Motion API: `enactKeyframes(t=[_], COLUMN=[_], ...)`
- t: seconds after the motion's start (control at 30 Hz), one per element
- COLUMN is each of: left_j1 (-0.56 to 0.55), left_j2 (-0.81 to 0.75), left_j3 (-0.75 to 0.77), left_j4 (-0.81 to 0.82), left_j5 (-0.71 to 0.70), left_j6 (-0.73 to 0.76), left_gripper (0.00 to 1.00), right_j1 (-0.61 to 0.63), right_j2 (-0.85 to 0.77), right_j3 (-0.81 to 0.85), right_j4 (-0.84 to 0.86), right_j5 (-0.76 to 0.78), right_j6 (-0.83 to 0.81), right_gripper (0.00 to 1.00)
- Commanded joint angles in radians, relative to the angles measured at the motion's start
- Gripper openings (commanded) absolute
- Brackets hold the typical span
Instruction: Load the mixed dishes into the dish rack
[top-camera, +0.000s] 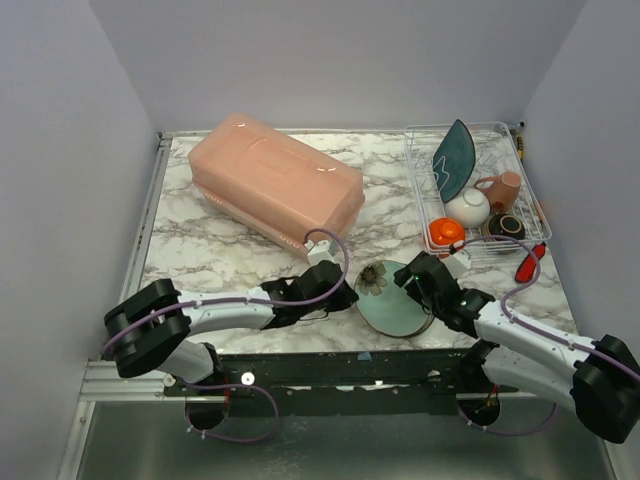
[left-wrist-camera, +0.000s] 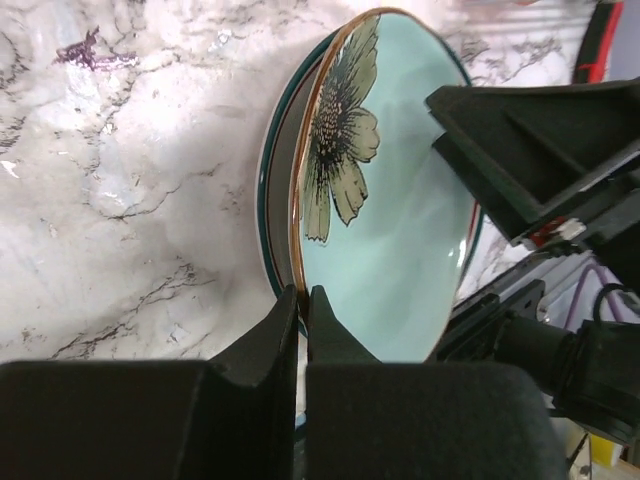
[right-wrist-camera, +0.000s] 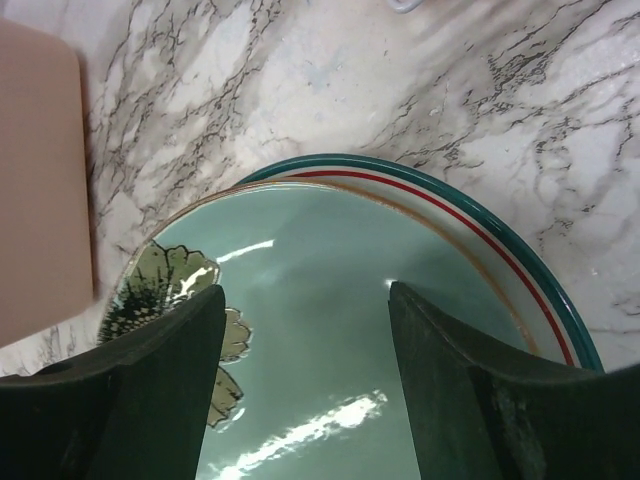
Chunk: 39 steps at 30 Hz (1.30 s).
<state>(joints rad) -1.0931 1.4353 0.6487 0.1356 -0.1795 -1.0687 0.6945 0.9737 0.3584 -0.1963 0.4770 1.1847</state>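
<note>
A round pale-green plate with a dark flower (top-camera: 393, 299) lies at the table's front centre, on top of a teal-rimmed, red-striped plate (right-wrist-camera: 520, 262). My left gripper (left-wrist-camera: 303, 292) is shut on the pale-green plate's (left-wrist-camera: 400, 220) brown rim and tips that edge up off the lower plate (left-wrist-camera: 268, 210). My right gripper (right-wrist-camera: 305, 290) is open and empty, hovering just above the pale-green plate's face (right-wrist-camera: 320, 340). The wire dish rack (top-camera: 412, 172) at the back right holds a teal plate (top-camera: 455, 160), a white bowl (top-camera: 467, 208), an orange bowl (top-camera: 445, 233), a dark bowl (top-camera: 505, 226) and a pinkish mug (top-camera: 503, 188).
A big pink tub (top-camera: 275, 182) stands at the back left. A red-handled tool (top-camera: 528, 263) lies on the marble right of the rack's front. The right arm's black body (left-wrist-camera: 545, 150) hangs close over the plate's far side. The table's front edge is just in front of the plates.
</note>
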Motion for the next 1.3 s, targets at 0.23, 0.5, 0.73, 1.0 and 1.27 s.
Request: enactKeyframes(t=[0.23, 0.5, 0.73, 1.0, 1.27], left_j1=[-0.007, -0.003, 0.008, 0.063, 0.062], left_j2=[-0.141, -0.122, -0.141, -0.052, 0.062], left_j3=[-0.073, -0.110, -0.184, -0.228, -0.192], left_j4=[-0.052, -0.046, 0.084, 0.394, 0.493], left_j5=[-0.086, -0.083, -0.065, 0.119, 0.215], left_j6=[0.004, -0.106, -0.144, -0.130, -0.163], left_gripper=[0.00, 0.03, 0.44, 0.54, 0.50], right_j1=[0.000, 0.001, 0.000, 0.000, 0.000], right_j2=[0.009, 0.127, 0.152, 0.157, 0.184], right_j3=[-0.030, -0.056, -0.067, -0.076, -0.075], right_j4=[-0.117, -0.015, 0.021, 0.041, 0.064], right_j5=[-0.042, -0.149, -0.178, -0.184, -0.193], right_j6=[-0.039, -0.014, -0.013, -0.015, -0.025], right_gripper=[0.73, 0.72, 0.72, 0.71, 0.71])
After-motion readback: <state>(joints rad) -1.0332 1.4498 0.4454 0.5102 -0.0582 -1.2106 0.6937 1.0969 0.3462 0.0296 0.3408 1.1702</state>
